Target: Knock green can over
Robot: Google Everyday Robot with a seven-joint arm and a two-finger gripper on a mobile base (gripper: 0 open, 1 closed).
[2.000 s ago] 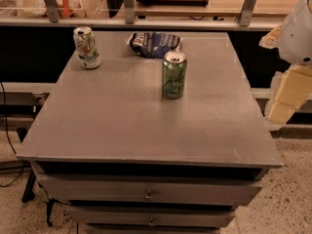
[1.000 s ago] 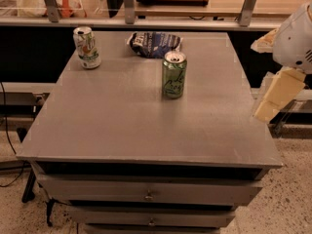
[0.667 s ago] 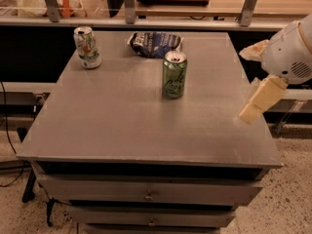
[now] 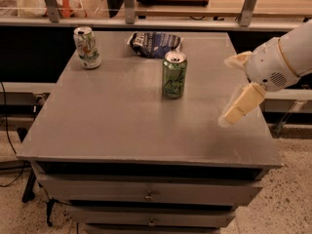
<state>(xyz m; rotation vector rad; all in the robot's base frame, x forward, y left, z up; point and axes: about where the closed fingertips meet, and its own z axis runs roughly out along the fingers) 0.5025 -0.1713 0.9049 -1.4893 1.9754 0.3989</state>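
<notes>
Nearest to the camera, the front part of the tabletop point(image 4: 122, 130) is bare, and the change is at its right side. The hand point(image 4: 243, 101) was outside the right edge a moment ago; it has now swung inward and hangs low over the tabletop, pointing down and to the left. It is wide open. It holds nothing. Further in, near the middle, the green can point(image 4: 174, 75) stands upright exactly where it stood before, so it is not yet touched. From the can, the hand lies at about 4 o'clock, near but clearly apart. I judge this as the approach before the push: a sideways sweep toward 10 o'clock should meet the can's body and tip it. Behind the can at about 12 o'clock lies a dark crumpled snack bag point(image 4: 153, 44). At 10 o'clock, well apart in the far left corner, stands a white can point(image 4: 87, 48), which the sweep should leave alone.
</notes>
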